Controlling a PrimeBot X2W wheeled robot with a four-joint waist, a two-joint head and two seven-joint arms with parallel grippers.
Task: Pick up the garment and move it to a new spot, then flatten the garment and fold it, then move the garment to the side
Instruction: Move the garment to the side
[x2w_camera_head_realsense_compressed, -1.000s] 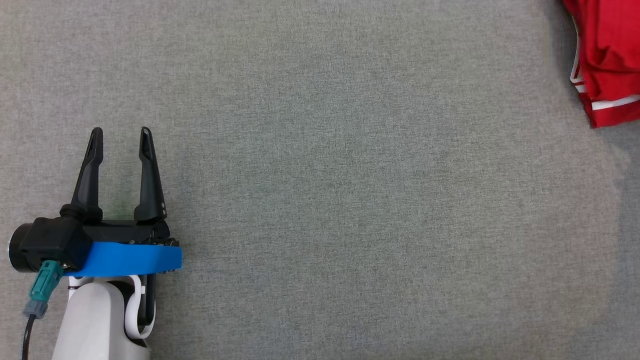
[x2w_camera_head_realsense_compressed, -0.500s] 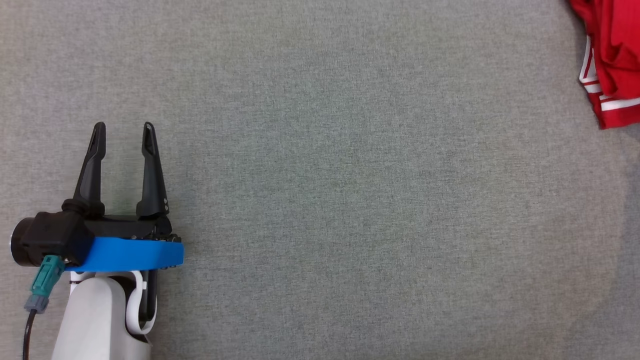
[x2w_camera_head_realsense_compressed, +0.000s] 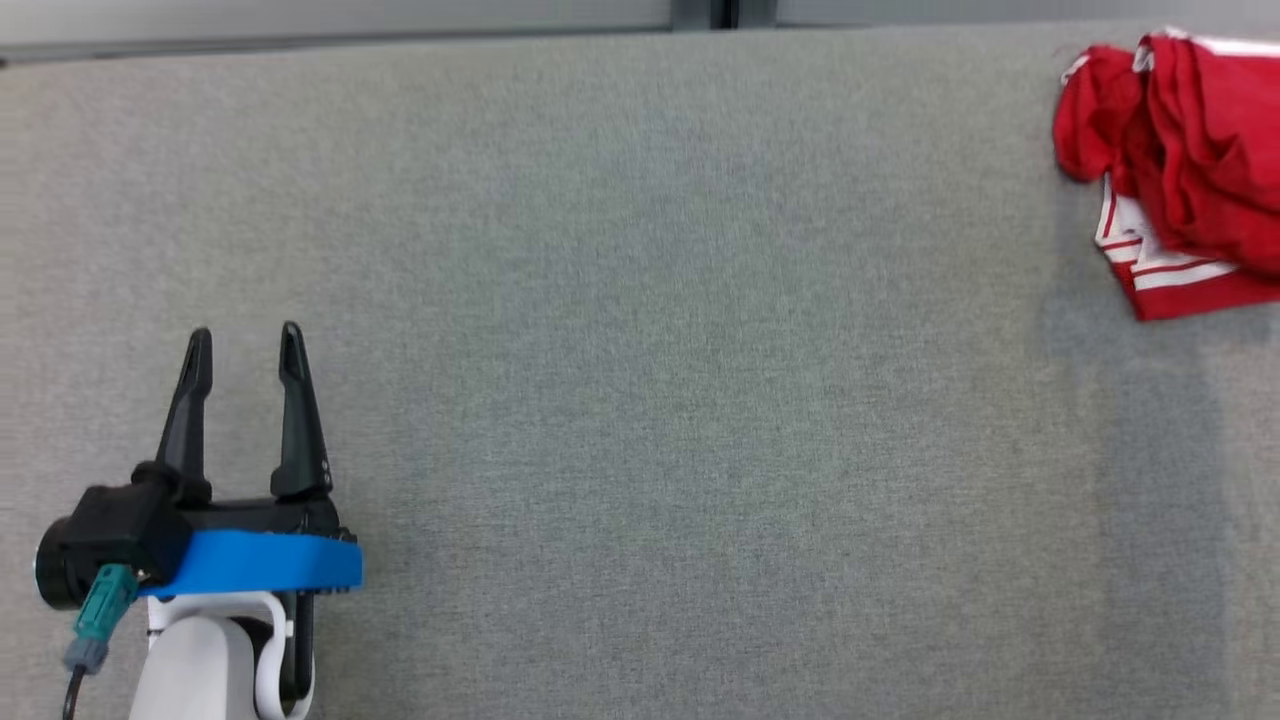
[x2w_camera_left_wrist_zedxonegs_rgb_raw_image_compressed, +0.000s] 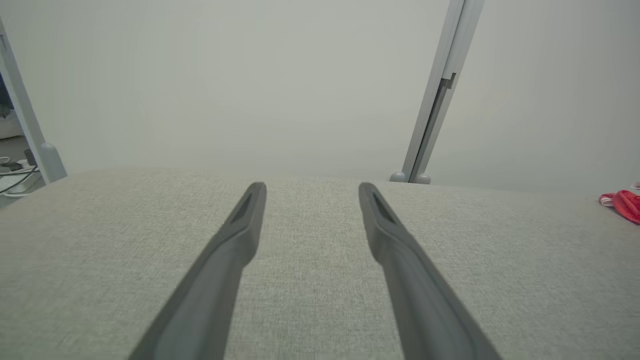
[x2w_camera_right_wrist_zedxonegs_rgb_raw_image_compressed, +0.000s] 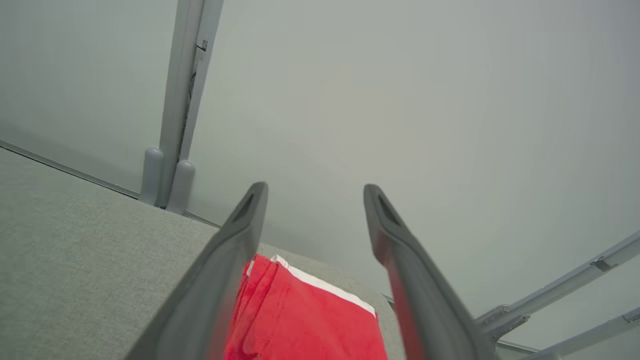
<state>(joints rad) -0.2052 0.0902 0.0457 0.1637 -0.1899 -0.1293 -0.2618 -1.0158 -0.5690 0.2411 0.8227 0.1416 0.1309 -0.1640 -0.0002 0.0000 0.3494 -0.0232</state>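
A: Where does the garment (x2w_camera_head_realsense_compressed: 1180, 170) lie from your jaws?

B: Just below and ahead of your right gripper (x2w_camera_right_wrist_zedxonegs_rgb_raw_image_compressed: 315, 190), whose jaws are spread wide and hold nothing (the cloth is bunched, with no clear long axis). It's far right of your left gripper (x2w_camera_head_realsense_compressed: 245, 335), also wide and empty.

A: Which arm, then?

B: The right one, I'd judge. It's much nearer.

Black two-fingered tool (x2w_camera_head_realsense_compressed: 245, 333), blue band (x2w_camera_head_realsense_compressed: 255, 562), teal cable plug (x2w_camera_head_realsense_compressed: 100, 610), white forearm (x2w_camera_head_realsense_compressed: 195, 670)

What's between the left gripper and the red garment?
Nothing but bare grey fabric surface lies between the left gripper and the red garment at the far right, as the head view shows.
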